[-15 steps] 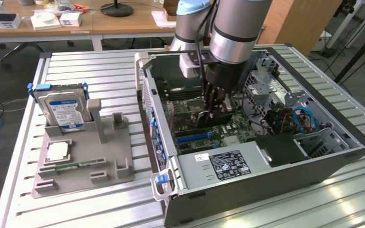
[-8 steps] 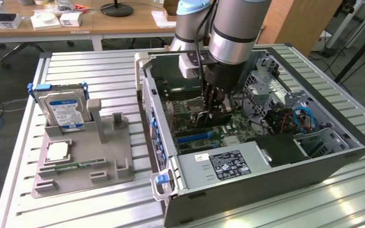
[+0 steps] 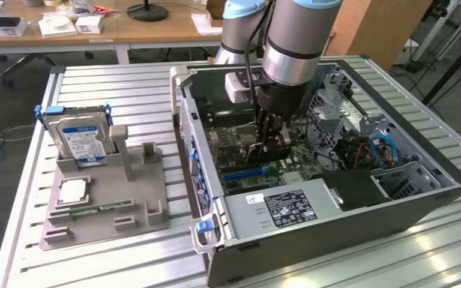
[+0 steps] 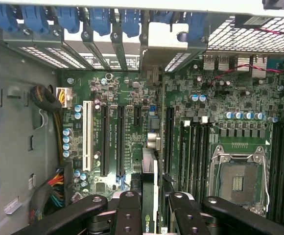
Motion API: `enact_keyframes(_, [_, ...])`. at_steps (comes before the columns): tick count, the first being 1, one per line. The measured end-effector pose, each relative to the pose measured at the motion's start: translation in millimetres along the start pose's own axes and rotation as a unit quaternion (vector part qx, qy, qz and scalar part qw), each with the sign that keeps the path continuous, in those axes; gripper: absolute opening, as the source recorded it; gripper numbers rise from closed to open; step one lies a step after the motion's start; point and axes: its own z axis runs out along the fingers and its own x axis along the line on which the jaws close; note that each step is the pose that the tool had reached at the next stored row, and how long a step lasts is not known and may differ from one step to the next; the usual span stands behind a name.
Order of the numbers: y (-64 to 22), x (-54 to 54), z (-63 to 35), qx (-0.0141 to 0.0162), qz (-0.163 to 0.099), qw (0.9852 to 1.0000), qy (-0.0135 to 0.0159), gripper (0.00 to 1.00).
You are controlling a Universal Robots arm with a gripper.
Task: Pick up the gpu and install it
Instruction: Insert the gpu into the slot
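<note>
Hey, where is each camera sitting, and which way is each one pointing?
Exterior view: raised off the table, looking down into the open computer case and at the hard drive beside it; the arm and claw show.
Wrist view: on the wrist, looking along the claw at the motherboard; the claw's fingers show.
Shared: the claw gripping the gpu, and the motherboard.

The computer case (image 3: 335,243) is being overlooked from afar. Its shared motherboard (image 4: 178,95) is being faced closely from the wrist.
</note>
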Motion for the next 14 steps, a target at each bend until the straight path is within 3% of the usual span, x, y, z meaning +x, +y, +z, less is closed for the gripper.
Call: enact_keyframes(14, [1.5,0.1,3.7,0.0001,0.0,1.0,-0.0001,0.26])
